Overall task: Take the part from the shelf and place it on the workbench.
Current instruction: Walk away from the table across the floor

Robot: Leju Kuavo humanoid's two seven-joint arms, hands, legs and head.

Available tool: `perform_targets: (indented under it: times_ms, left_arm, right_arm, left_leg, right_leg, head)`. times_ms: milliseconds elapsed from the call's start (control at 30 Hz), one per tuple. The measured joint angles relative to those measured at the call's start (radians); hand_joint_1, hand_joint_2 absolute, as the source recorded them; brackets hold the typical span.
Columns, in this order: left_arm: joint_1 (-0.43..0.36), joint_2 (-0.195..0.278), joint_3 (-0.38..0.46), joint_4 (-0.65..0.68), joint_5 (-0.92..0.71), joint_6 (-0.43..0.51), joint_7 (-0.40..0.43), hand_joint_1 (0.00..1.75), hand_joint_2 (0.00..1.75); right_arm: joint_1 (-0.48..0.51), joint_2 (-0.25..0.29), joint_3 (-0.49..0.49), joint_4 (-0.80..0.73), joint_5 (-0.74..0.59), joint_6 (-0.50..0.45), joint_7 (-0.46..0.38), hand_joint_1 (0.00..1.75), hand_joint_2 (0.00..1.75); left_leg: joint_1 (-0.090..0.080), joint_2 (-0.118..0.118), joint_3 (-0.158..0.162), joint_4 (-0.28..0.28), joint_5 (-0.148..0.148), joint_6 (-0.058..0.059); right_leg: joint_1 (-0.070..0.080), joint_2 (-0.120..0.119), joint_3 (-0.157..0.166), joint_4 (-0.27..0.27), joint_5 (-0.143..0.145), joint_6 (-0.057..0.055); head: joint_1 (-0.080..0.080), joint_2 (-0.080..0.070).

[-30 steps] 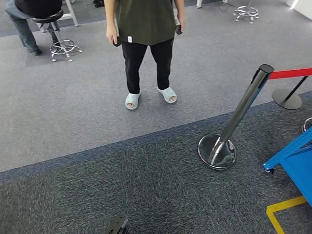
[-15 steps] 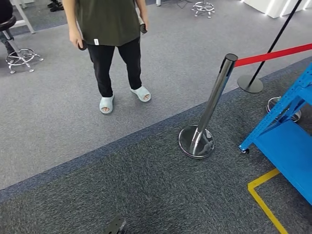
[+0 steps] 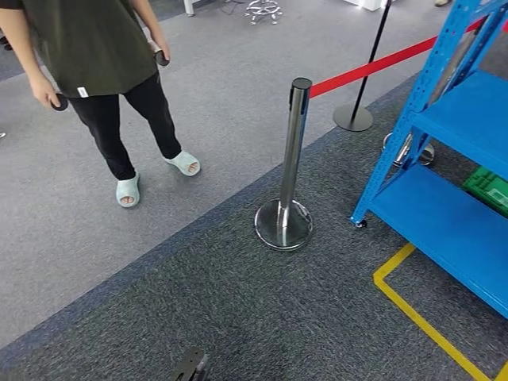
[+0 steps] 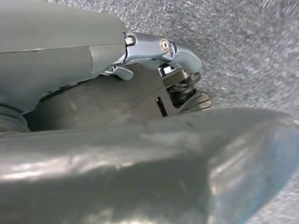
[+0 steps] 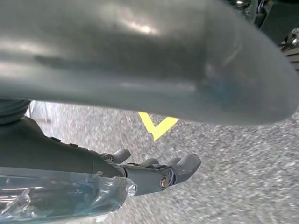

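You are facing a blue steel shelf standing at the right of the head view, beside yellow floor tape on dark carpet. The likely part, a green plastic crate, is lying on the lower blue deck at the frame's edge, only partly visible. It is looking light and stiff, probably smooth, so you may want to take it by an outer edge, thumb on top; that is a judgement, since most of it is cut off. Your left hand and right hand are hanging over carpet, each holding nothing, fingers loosely extended. A chrome stanchion post carrying a red belt is standing to the right of a person in a dark green shirt.
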Motion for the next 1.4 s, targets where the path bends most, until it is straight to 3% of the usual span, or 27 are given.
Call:
perform_targets:
  times_ms: [33, 100, 133, 200, 267, 333, 400, 433, 500, 567, 633, 700, 767, 833, 900, 933, 1000, 1067, 1133, 1200, 1233, 1300, 1333, 1400]
  left_arm:
    - [0.002, 0.000, 0.000, 0.000, 0.000, 0.000, 0.001, 0.00, 0.00]
    - [0.005, 0.000, 0.000, 0.000, 0.000, 0.004, 0.004, 0.00, 0.00]
    - [0.006, 0.001, 0.000, 0.000, -0.001, 0.008, 0.005, 0.00, 0.00]
    - [0.004, 0.000, -0.001, 0.000, -0.002, 0.020, 0.007, 0.00, 0.00]
    - [0.005, -0.002, -0.002, 0.000, -0.004, 0.031, 0.008, 0.00, 0.00]
    - [0.010, -0.001, -0.003, 0.000, -0.005, 0.037, 0.008, 0.00, 0.00]
    - [0.013, 0.002, -0.005, 0.000, -0.006, 0.041, 0.008, 0.00, 0.00]
    - [0.013, 0.003, -0.006, 0.000, -0.007, 0.043, 0.007, 0.00, 0.00]
    - [0.013, 0.003, -0.008, 0.000, -0.008, 0.046, 0.009, 0.00, 0.00]
    - [0.013, 0.004, -0.008, 0.000, -0.010, 0.048, 0.013, 0.00, 0.00]
    - [0.013, 0.005, -0.009, 0.000, -0.013, 0.050, 0.016, 0.00, 0.00]
    - [0.011, 0.004, -0.011, 0.000, -0.014, 0.050, 0.020, 0.00, 0.00]
    - [0.009, 0.004, -0.013, 0.000, -0.012, 0.051, 0.025, 0.00, 0.00]
    - [0.008, 0.003, -0.015, 0.000, -0.008, 0.052, 0.027, 0.00, 0.00]
    - [0.002, 0.005, -0.016, 0.000, -0.005, 0.054, 0.027, 0.00, 0.00]
    - [-0.001, 0.005, -0.016, 0.000, -0.004, 0.054, 0.027, 0.00, 0.00]
    - [-0.001, 0.006, -0.016, 0.000, -0.003, 0.054, 0.029, 0.00, 0.00]
    - [0.002, 0.006, -0.017, 0.000, -0.003, 0.053, 0.031, 0.00, 0.00]
    - [0.003, 0.005, -0.018, 0.000, -0.004, 0.054, 0.033, 0.00, 0.00]
    - [0.001, 0.003, -0.020, 0.000, -0.004, 0.054, 0.035, 0.00, 0.00]
    - [0.001, 0.003, -0.021, 0.000, -0.004, 0.055, 0.037, 0.00, 0.00]
    - [0.003, 0.002, -0.024, 0.000, -0.004, 0.057, 0.041, 0.00, 0.00]
    - [0.005, 0.002, -0.025, 0.000, -0.004, 0.057, 0.043, 0.00, 0.00]
    - [0.008, 0.003, -0.025, 0.000, -0.004, 0.057, 0.044, 0.00, 0.00]
  right_arm:
    - [0.000, 0.000, 0.000, 0.000, 0.000, 0.000, 0.000, 0.00, 0.00]
    - [-0.001, 0.000, 0.000, 0.000, -0.001, 0.000, -0.002, 0.00, 0.00]
    - [0.000, 0.000, 0.000, 0.000, -0.001, 0.000, -0.005, 0.00, 0.00]
    - [0.007, 0.000, 0.000, 0.000, -0.004, -0.001, -0.011, 0.00, 0.00]
    - [0.010, 0.000, 0.000, 0.000, -0.007, -0.003, -0.016, 0.00, 0.00]
    - [0.005, -0.001, 0.000, 0.000, -0.009, -0.005, -0.018, 0.00, 0.00]
    - [0.003, 0.000, 0.000, 0.000, -0.010, -0.006, -0.017, 0.00, 0.00]
    - [0.004, 0.000, 0.000, 0.000, -0.010, -0.007, -0.016, 0.00, 0.00]
    - [0.007, -0.001, 0.000, 0.000, -0.011, -0.008, -0.014, 0.00, 0.00]
    - [0.005, -0.001, 0.000, 0.000, -0.012, -0.008, -0.013, 0.00, 0.00]
    - [0.002, -0.001, 0.000, 0.000, -0.011, -0.007, -0.013, 0.00, 0.00]
    - [0.003, 0.000, 0.000, 0.000, -0.011, -0.006, -0.013, 0.00, 0.00]
    - [0.004, 0.000, 0.000, 0.000, -0.011, -0.006, -0.011, 0.00, 0.00]
    - [0.002, -0.001, 0.000, 0.000, -0.011, -0.007, -0.010, 0.00, 0.00]
    - [0.000, -0.001, 0.000, 0.000, -0.011, -0.008, -0.008, 0.00, 0.00]
    - [0.001, -0.001, 0.000, 0.000, -0.011, -0.008, -0.006, 0.00, 0.00]
    - [0.003, 0.000, 0.000, 0.000, -0.011, -0.008, -0.003, 0.00, 0.00]
    - [0.003, 0.000, 0.000, 0.000, -0.010, -0.008, -0.002, 0.00, 0.00]
    - [0.002, 0.000, 0.000, 0.000, -0.008, -0.008, 0.000, 0.00, 0.00]
    - [0.005, -0.001, 0.000, 0.000, -0.007, -0.007, 0.003, 0.00, 0.00]
    - [0.008, -0.001, 0.000, 0.000, -0.007, -0.007, 0.003, 0.00, 0.00]
    - [0.008, -0.001, 0.000, 0.000, -0.008, -0.007, 0.001, 0.00, 0.00]
    - [0.006, -0.001, 0.000, 0.000, -0.009, -0.007, -0.001, 0.00, 0.00]
    - [0.002, -0.001, 0.000, 0.000, -0.009, -0.007, -0.001, 0.00, 0.00]
  left_leg:
    - [0.001, -0.023, 0.023, -0.060, 0.033, 0.002]
    - [0.004, -0.060, 0.054, -0.145, 0.059, 0.007]
    - [0.004, -0.066, 0.058, -0.160, 0.057, 0.011]
    - [0.005, -0.049, 0.061, -0.168, 0.059, 0.023]
    - [0.006, -0.025, 0.062, -0.173, 0.064, 0.036]
    - [0.002, 0.004, 0.062, -0.173, 0.063, 0.043]
    - [-0.001, 0.036, 0.064, -0.173, 0.061, 0.046]
    - [-0.001, 0.050, 0.065, -0.173, 0.059, 0.045]
    - [-0.002, 0.076, 0.073, -0.173, 0.054, 0.042]
    - [-0.007, 0.097, 0.081, -0.172, 0.046, 0.032]
    - [-0.012, 0.114, 0.088, -0.173, 0.041, 0.022]
    - [-0.011, 0.127, 0.094, -0.176, 0.038, 0.012]
    - [-0.008, 0.094, 0.085, -0.149, 0.014, 0.001]
    - [-0.005, 0.040, 0.037, -0.043, -0.045, -0.007]
    - [-0.005, 0.019, -0.022, 0.076, -0.088, -0.008]
    - [-0.004, 0.016, -0.034, 0.096, -0.083, -0.007]
    - [-0.003, 0.004, -0.009, 0.034, -0.021, -0.003]
    - [0.003, -0.047, 0.043, -0.093, 0.044, 0.001]
    - [0.007, -0.090, 0.066, -0.161, 0.057, 0.006]
    - [0.007, -0.077, 0.068, -0.172, 0.056, 0.018]
    - [0.008, -0.064, 0.069, -0.175, 0.059, 0.025]
    - [0.009, -0.032, 0.073, -0.182, 0.062, 0.038]
    - [0.006, -0.015, 0.074, -0.183, 0.062, 0.042]
    - [0.002, 0.020, 0.076, -0.183, 0.059, 0.046]
  right_leg:
    - [0.001, 0.015, -0.001, 0.002, 0.001, 0.004]
    - [0.001, 0.042, -0.009, 0.005, 0.004, 0.016]
    - [0.000, 0.053, -0.014, 0.004, 0.006, 0.023]
    - [-0.003, 0.059, -0.023, 0.000, 0.011, 0.035]
    - [0.000, 0.006, -0.043, 0.037, -0.015, 0.043]
    - [0.002, -0.062, -0.096, 0.154, -0.080, 0.048]
    - [0.002, -0.082, -0.145, 0.266, -0.125, 0.053]
    - [0.002, -0.085, -0.144, 0.272, -0.120, 0.054]
    - [0.002, -0.100, -0.087, 0.178, -0.067, 0.054]
    - [0.007, -0.143, -0.016, 0.057, -0.026, 0.044]
    - [0.012, -0.158, 0.007, 0.014, -0.019, 0.029]
    - [0.010, -0.133, 0.005, 0.010, -0.016, 0.014]
    - [0.005, -0.110, 0.005, 0.005, -0.011, 0.002]
    - [0.001, -0.085, 0.004, 0.002, -0.008, -0.006]
    - [0.001, -0.056, 0.003, 0.002, -0.007, -0.009]
    - [0.000, -0.040, 0.004, 0.002, -0.007, -0.009]
    - [-0.001, -0.006, 0.005, 0.003, -0.006, -0.007]
    - [-0.001, 0.027, 0.001, 0.005, -0.003, 0.001]
    - [-0.002, 0.052, -0.010, 0.006, 0.003, 0.015]
    - [-0.006, 0.073, -0.020, -0.001, 0.011, 0.030]
    - [-0.005, 0.061, -0.025, 0.000, 0.010, 0.035]
    - [0.000, -0.005, -0.055, 0.056, -0.025, 0.042]
    - [0.002, -0.045, -0.082, 0.114, -0.058, 0.045]
    - [0.001, -0.078, -0.142, 0.242, -0.116, 0.050]
  head:
    - [0.000, 0.000]
    - [0.000, 0.000]
    - [-0.001, 0.000]
    - [-0.001, 0.000]
    - [0.006, 0.000]
    - [0.013, 0.000]
    - [0.014, 0.000]
    - [0.015, 0.000]
    - [0.015, 0.000]
    - [0.014, 0.000]
    - [0.012, 0.000]
    - [0.011, 0.000]
    - [0.008, 0.000]
    - [0.004, 0.000]
    - [0.002, 0.000]
    - [0.002, 0.000]
    - [0.001, 0.000]
    - [0.001, 0.000]
    - [0.001, 0.000]
    - [0.000, 0.000]
    - [0.001, 0.000]
    - [0.011, 0.000]
    - [0.015, 0.000]
    - [0.017, 0.000]
